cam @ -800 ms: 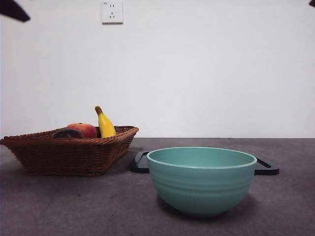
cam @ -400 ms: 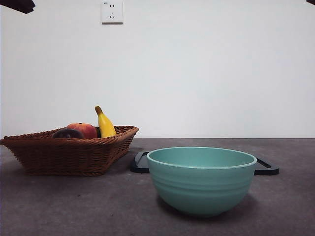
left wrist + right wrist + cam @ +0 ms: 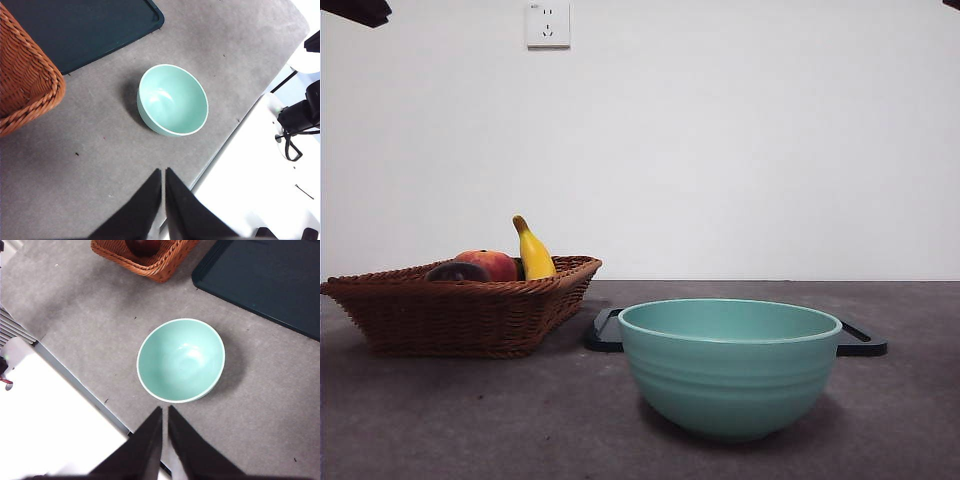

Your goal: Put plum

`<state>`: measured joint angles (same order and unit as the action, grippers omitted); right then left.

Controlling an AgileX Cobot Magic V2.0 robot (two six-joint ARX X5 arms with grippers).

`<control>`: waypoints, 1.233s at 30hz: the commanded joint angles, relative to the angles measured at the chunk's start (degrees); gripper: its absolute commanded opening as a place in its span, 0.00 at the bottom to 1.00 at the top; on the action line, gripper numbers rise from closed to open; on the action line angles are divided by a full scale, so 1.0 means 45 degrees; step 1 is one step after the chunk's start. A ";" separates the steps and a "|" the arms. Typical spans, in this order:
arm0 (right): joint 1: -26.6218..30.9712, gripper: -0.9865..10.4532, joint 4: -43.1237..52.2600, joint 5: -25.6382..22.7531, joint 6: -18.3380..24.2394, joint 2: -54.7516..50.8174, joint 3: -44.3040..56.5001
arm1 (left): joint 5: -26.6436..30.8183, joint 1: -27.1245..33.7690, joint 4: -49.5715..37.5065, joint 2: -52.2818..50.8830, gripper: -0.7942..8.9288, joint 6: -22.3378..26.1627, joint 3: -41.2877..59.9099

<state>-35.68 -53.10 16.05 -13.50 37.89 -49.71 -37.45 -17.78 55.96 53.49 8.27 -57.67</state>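
Evidently, nothing has been shifted over the last half second: the plum (image 3: 457,271) is kept in the wicker basket (image 3: 460,315) beside the peach (image 3: 490,264) and banana (image 3: 533,252). Both the left gripper (image 3: 163,172) and right gripper (image 3: 165,410) are held high, jaws pressed narrow, empty; no grasp has been begun.

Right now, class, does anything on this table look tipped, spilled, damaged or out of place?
Nothing stands out. The green bowl stands upright and empty in front of the dark tray. The plum, a red fruit and the banana sit in the wicker basket; the banana points upward. No spills show.
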 commanded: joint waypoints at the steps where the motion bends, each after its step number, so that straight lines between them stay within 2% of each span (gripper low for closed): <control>1: -0.0102 0.09 0.0117 -0.0044 0.0102 0.0044 -0.0209 | 0.0175 -0.0019 -0.0427 -0.0146 0.09 0.0204 -0.0194; 4: -0.0102 0.09 0.0117 -0.0044 0.0102 0.0044 -0.0209 | 0.0928 0.0345 -0.2438 -0.0748 0.09 -0.0049 -0.0189; 8: -0.0102 0.09 0.0121 -0.0049 0.0102 0.0044 -0.0209 | 0.2055 0.1146 -0.6387 -0.1880 0.09 -0.0049 0.0321; 12: -0.0102 0.09 0.0121 -0.0049 0.0102 0.0044 -0.0209 | 0.3604 0.2181 -0.9811 -0.3531 0.09 -0.0087 0.1889; 15: -0.0102 0.09 0.0121 -0.0049 0.0102 0.0044 -0.0209 | 0.5085 0.2929 -1.1293 -0.5042 0.09 -0.0078 0.3492; 23: -0.0102 0.09 0.0121 -0.0049 0.0102 0.0039 -0.0209 | 0.7499 0.4012 -1.2118 -0.8087 0.09 -0.0092 0.7378; 27: -0.0102 0.09 0.0121 -0.0049 0.0102 0.0039 -0.0209 | 0.7582 0.4265 -1.2060 -0.9267 0.09 -0.0155 0.9219; 31: -0.0102 0.09 0.0121 -0.0049 0.0102 0.0039 -0.0209 | 0.7582 0.4303 -1.1978 -1.0258 0.09 -0.0719 1.0656; 37: -0.0102 0.09 0.0121 -0.0049 0.0102 0.0039 -0.0209 | 0.7582 0.4303 -1.1443 -1.1254 0.09 -0.1093 1.1686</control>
<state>-35.68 -53.08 16.05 -13.50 37.89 -49.71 -3.33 1.39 4.93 3.20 4.38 -5.26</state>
